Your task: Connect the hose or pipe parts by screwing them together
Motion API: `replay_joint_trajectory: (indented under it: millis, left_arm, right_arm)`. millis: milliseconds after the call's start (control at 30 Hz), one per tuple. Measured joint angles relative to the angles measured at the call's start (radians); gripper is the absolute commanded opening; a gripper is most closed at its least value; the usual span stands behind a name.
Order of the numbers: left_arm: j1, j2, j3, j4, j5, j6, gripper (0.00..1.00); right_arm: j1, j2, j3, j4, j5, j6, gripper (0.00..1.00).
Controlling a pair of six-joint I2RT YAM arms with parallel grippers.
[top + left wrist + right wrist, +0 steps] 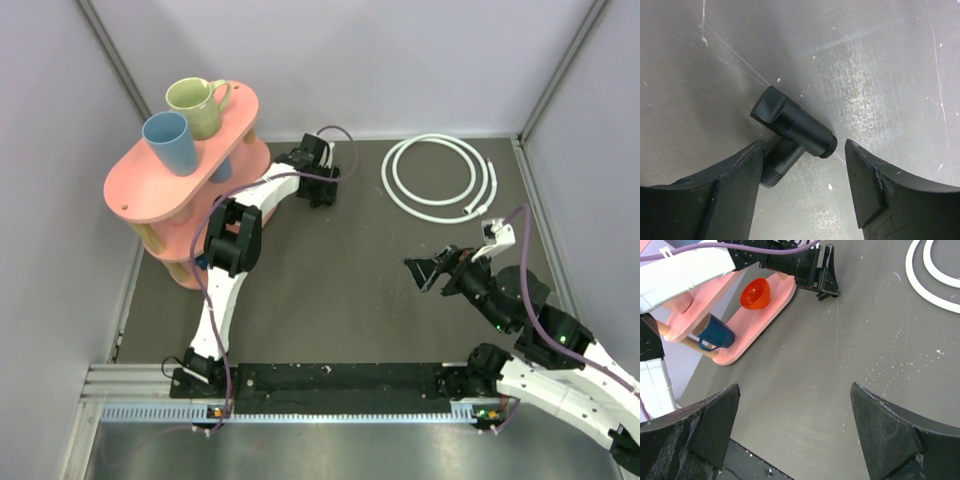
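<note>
Overhead and wrist views of a two-arm robot at a dark desk (340, 310).

The left gripper (802, 145) hangs over the desk at about 11 o'clock, its jaws apart and straddling a small black T-shaped connector (792, 127) that lies flat. Nothing is clamped yet. The connector's body runs from 10 o'clock to 4 o'clock in the wrist view. Its threaded side branch points to 7 o'clock and sits against the left finger (740, 175). The right finger stands clear of it.

We judge the main risk to be an uneven squeeze. One finger would meet the branch first, so the round body could roll, spin or pop out. A grip on the threads would also leave no free end to screw into.

The white hose (391, 180) lies coiled at 1 o'clock, well apart from the connector. One silvery end fitting (489, 228) rests just beyond the right arm. The right gripper (794, 387) hovers at 3 o'clock, wide open and empty. We expect the springy coil to drag or twist when lifted, which could cross the threads.

At 9 o'clock a pink three-tier shelf (130, 190) carries a green mug (198, 105) and a blue cup (170, 142). It stands close to the left arm's elbow, so a wide swing could knock it. Bare desk lies between the two grippers.
</note>
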Motion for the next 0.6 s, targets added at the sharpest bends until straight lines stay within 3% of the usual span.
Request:
replay_joint_trajectory:
  millis: [300, 600]
  left_arm:
    - [-0.011, 0.000, -0.010, -0.034, -0.003, -0.004, 0.55]
    - [-0.036, -0.004, -0.023, -0.049, -0.006, -0.019, 0.08]
  right_arm:
    - [0.000, -0.012, 0.000, 0.000, 0.000, -0.001, 0.92]
    - [0.000, -0.043, -0.021, -0.001, 0.000, 0.004, 0.92]
